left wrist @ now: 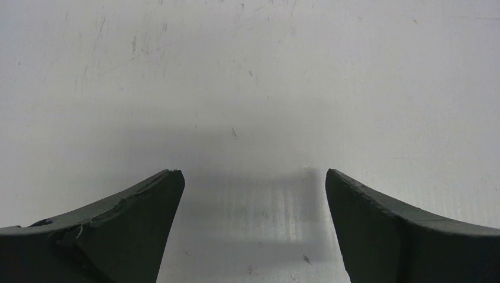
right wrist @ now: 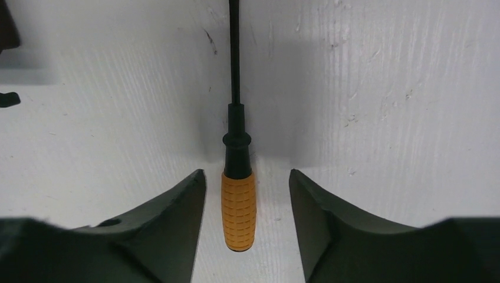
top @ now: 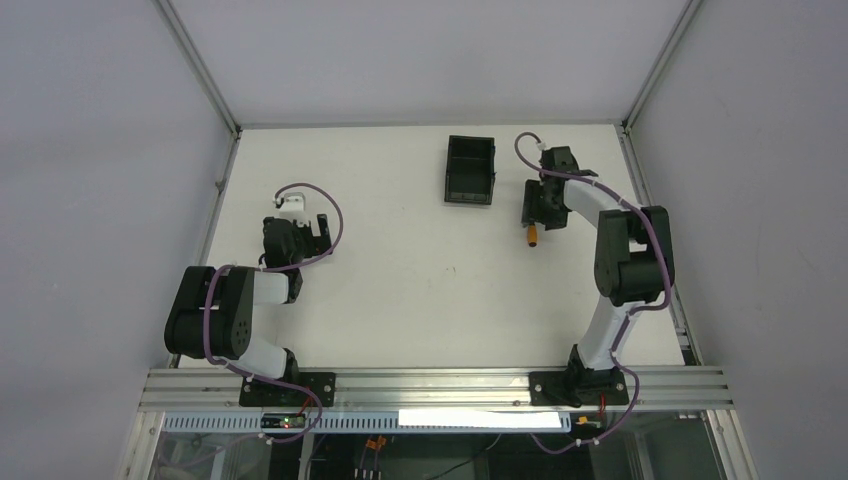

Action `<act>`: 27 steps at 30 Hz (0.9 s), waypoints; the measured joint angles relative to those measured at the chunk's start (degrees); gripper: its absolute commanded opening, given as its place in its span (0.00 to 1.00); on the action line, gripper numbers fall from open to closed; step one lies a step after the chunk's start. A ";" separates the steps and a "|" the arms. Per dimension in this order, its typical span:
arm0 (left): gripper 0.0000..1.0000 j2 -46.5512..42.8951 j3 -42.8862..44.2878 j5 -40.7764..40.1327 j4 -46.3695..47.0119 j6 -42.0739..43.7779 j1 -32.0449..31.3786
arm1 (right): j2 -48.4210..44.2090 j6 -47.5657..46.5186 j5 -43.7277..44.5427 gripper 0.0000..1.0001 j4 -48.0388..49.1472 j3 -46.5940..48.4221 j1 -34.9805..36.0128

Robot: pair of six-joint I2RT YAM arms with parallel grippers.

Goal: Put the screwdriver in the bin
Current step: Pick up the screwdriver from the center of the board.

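The screwdriver (right wrist: 239, 209) has a short orange handle and a thin black shaft; it lies flat on the white table. In the top view only its orange handle (top: 532, 237) shows below my right gripper (top: 541, 205). In the right wrist view my right gripper (right wrist: 246, 180) is open, its jaws on either side of the handle with a gap on each side, not touching it. The black bin (top: 470, 169) stands open-topped to the left of the right gripper, at the back of the table. My left gripper (top: 297, 232) is open and empty over bare table (left wrist: 253, 177).
The white table (top: 400, 290) is walled by grey panels with metal posts at the back corners. A dark edge of the bin (right wrist: 7, 29) shows at the far left of the right wrist view. An aluminium rail (top: 430, 385) runs along the near edge.
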 measured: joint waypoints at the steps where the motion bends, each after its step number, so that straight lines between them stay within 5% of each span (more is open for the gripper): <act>1: 0.99 0.00 0.00 0.00 0.00 0.00 0.00 | 0.17 0.07 0.00 0.52 -0.11 -0.04 0.00; 12: 0.99 0.00 0.00 0.00 0.00 0.00 0.00 | 1.73 0.31 0.57 0.10 -1.31 0.28 0.24; 27: 0.99 0.00 0.00 0.00 0.00 0.00 0.00 | -3.82 -0.09 1.53 0.03 -11.15 8.94 0.33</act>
